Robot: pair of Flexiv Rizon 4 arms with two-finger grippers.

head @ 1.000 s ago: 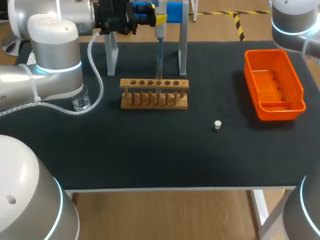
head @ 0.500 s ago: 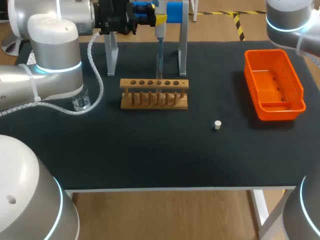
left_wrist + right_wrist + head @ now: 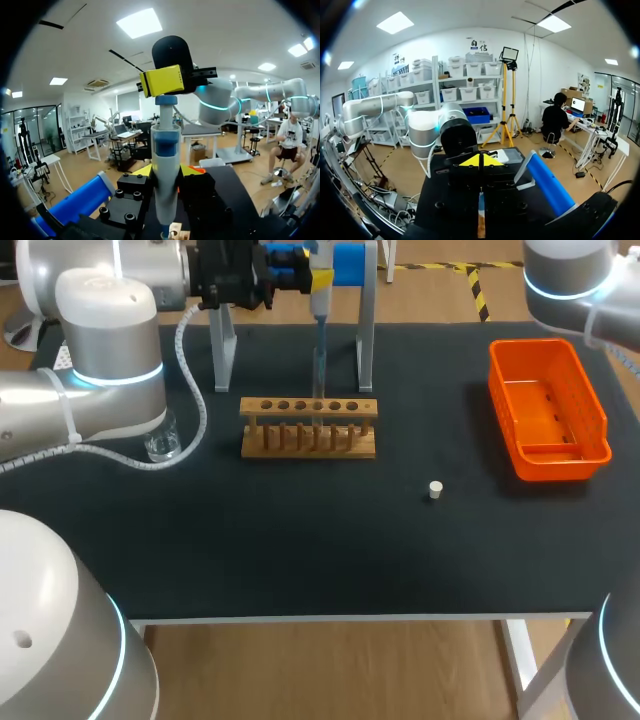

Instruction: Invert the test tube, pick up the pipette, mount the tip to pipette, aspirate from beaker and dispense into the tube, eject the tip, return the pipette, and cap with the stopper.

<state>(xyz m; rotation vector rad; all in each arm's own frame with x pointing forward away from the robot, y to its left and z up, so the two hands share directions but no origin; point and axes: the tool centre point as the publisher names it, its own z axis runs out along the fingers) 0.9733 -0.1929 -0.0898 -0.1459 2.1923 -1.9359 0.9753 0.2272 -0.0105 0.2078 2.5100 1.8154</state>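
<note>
A: Item one, left tool [image 3: 166, 172]?
B: Closed on the pipette [image 3: 165, 145], upright directly above the wooden rack [image 3: 308, 427] (its markings too small to read).
A: Right tool [image 3: 481, 161]?
B: Yellow tips pressed together, holding nothing. Stopper [image 3: 435, 490]: on tabletop [image 3: 300, 540], right of rack, well apart.

We see an orange bin [image 3: 550, 410], a light-brown wooden rack [image 3: 308, 427], a white stopper [image 3: 435, 490], a black tabletop [image 3: 300, 540] and a blue-banded white pipette [image 3: 165, 190].

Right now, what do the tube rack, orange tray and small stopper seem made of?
Tube rack: apparently wood, light brown, matt.
Orange tray: probably plastic, uniform bright colour, smooth walls.
Stopper: pale and matt; rubber or cork, too small to tell.
</note>
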